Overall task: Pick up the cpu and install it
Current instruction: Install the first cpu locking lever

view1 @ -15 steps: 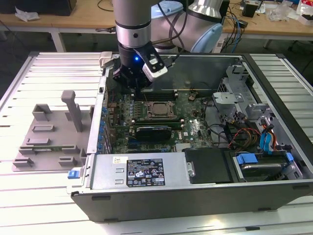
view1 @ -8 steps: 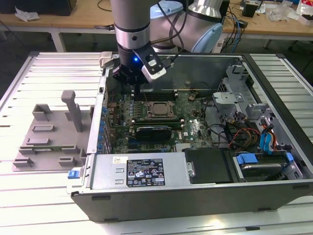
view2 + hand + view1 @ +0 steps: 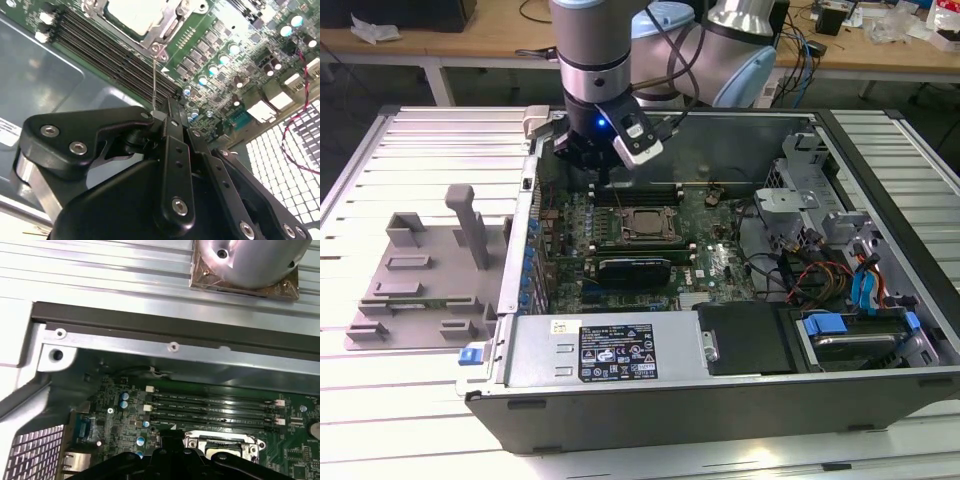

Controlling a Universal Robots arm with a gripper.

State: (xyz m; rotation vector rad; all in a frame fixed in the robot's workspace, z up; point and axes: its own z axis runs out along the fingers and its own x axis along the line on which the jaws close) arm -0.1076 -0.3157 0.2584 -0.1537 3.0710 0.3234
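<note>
silver-grey cpu (image 3: 642,222) is sitting flat in its socket on the motherboard (image 3: 720,262), inside the open pc case (image 3: 650,395) — i see it in the exterior view, framed by the socket's metal bracket. in the second wrist view the same pale metal top (image 3: 134,14) shows past the ram slots (image 3: 107,55), with the bracket around it.

my gripper (image 3: 603,168) hangs over the board just beside the socket, toward the case's back wall, w/ a blue light lit on the wrist above it. fingers look pressed together: in the second wrist view the black fingers (image 3: 172,131) meet w/ no gap and nothing between them. gripper isn't touching the cpu; it's near, above and to one side of it. a thin wire-like lever (image 3: 154,85) rises from the socket corner toward the fingertips; can't tell if they touch.

first wrist view: ram slots (image 3: 212,410), the socket bracket edge (image 3: 220,444) and the case's back wall (image 3: 165,347).

grey plastic fixture (image 3: 420,275) sits on the slatted table (image 3: 380,390) at the exterior view's left, right beside the case.
</note>
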